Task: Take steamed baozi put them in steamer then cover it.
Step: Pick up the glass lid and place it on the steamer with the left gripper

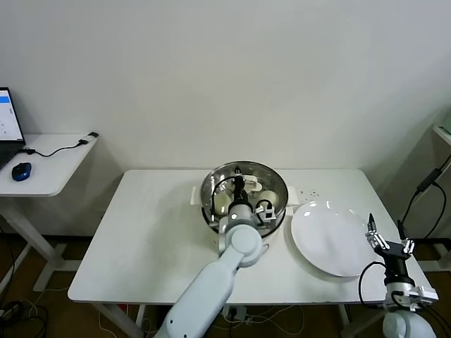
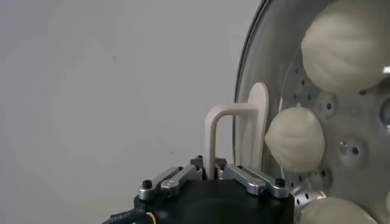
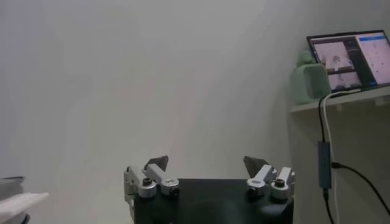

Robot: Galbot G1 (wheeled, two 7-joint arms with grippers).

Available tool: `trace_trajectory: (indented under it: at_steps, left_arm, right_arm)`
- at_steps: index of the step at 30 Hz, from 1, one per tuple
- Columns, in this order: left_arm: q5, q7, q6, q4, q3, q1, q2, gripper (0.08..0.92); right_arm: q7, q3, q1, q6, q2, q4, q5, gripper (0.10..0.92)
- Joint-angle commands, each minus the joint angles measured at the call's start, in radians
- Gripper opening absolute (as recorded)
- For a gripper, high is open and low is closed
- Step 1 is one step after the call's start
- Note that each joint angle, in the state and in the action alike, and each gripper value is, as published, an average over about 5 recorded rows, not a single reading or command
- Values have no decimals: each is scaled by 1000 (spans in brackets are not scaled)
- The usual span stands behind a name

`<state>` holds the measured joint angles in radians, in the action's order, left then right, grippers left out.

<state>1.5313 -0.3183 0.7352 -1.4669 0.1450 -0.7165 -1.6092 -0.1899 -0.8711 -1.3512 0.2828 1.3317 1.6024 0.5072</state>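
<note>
Left gripper (image 1: 239,189): positioned over the steamer (image 1: 276,177), fingers clamped on the white handle (image 2: 234,131) of the cover (image 2: 250,67). Cover seated on the steamer rim or just above it; contact cannot be confirmed.

Steamer: centred toward the rear of the white worktop (image 1: 148,232), on a white base. Perforated bottom visible through the glass in the left wrist view.

Steamed baozi (image 2: 297,139): inside the steamer, under the cover. Three visible in the left wrist view: one (image 2: 347,45) at the far side of the basket, one beside the handle, one (image 2: 332,213) partly cut off at the picture edge. Pale rounded shapes also visible in the head view (image 1: 251,186) behind the gripper. Full count cannot be confirmed.

White plate (image 1: 331,239): on the worktop, just right of the steamer, bare.

Right gripper (image 1: 390,246): parked above the right side of the worktop, beside the plate edge, fingers spread wide, holding nothing. Both fingertips (image 3: 157,163) well apart in the right wrist view.

Side desk (image 1: 53,172): left of the worktop, carrying a laptop (image 1: 8,127), a blue mouse (image 1: 22,171) and a cable (image 1: 60,149).
</note>
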Motion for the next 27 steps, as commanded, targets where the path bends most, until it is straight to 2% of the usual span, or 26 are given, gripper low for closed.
trace_trajectory:
  at_steps: [1,6,9,27]
  left_arm:
    - [9,-9,19,1,4,-2,-49,169]
    - [4,3,16,-9,7,-4,-49,169]
    - [3,1,9,-23,9,-10,-49,208]
    - [-23,-35,7,-165,50,-89,-49,724]
  right_arm:
    - [0,0,-1,1,0,-1,1,823]
    - [0,0,-2,2,0,-1,1,823]
    - [0,0,-1,1,0,0,1,823]
    - [0,-2,2,5,-3,-8,4,823]
